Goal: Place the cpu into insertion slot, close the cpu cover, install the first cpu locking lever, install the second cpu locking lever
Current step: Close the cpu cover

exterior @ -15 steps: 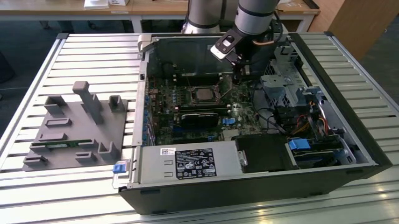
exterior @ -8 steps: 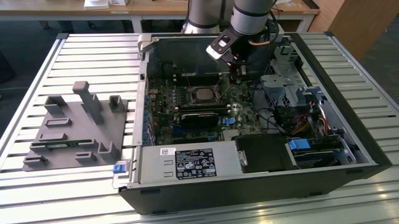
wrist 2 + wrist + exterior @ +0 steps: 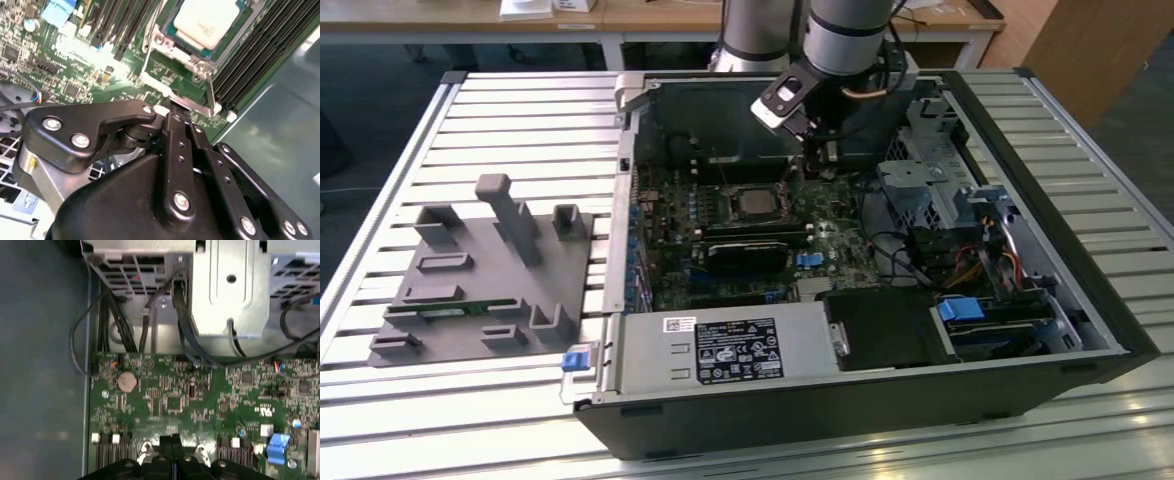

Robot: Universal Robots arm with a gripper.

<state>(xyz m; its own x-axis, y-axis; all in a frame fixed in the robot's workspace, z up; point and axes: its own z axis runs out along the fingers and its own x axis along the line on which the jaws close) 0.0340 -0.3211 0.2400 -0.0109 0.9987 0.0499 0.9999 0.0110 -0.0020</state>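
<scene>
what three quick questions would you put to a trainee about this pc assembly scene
1. True or false: the cpu is held in the pincer.
2. Which is the pincer nearest to? A the blue connector; B the silvery rim of the insertion slot; C the grey fixture.
3. Fill in: the pincer's jaws are ____.

Key: 1 false, the cpu sits in the insertion slot; 2 B; 3 shut.
</scene>
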